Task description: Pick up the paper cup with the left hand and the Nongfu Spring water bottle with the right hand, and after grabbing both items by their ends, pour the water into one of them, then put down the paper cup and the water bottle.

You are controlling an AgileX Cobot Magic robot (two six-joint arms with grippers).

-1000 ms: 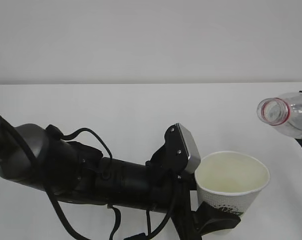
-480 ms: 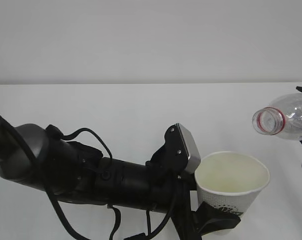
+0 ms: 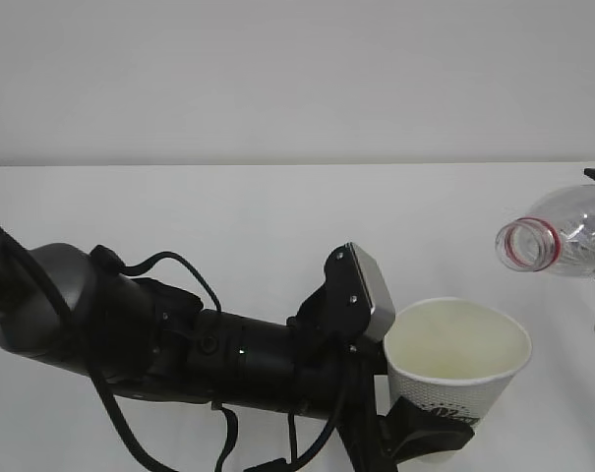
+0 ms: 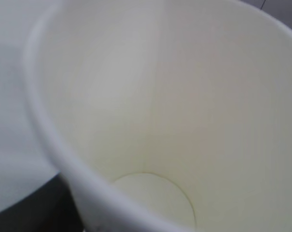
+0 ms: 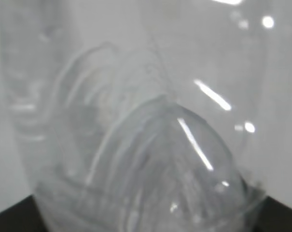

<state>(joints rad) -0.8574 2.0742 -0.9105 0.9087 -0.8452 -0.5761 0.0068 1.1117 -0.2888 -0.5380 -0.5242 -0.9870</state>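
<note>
White tabletop (image 3: 228, 216), left hand (image 3: 415, 433) clamped on upright paper cup (image 3: 454, 369), right hand gripping tipped bottle (image 3: 563, 236).

Your white paper cup (image 3: 457, 369) is sitting upright, while the clear bottle (image 3: 563, 233) is tipping sideways above it.

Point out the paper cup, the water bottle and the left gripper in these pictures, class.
paper cup (image 3: 445, 388): exterior view, on its printed outer wall.
water bottle (image 3: 572, 231): exterior view, on its clear shoulder behind the red neck ring.
left gripper (image 3: 427, 436): exterior view, on the black finger around the cup's base.
</note>
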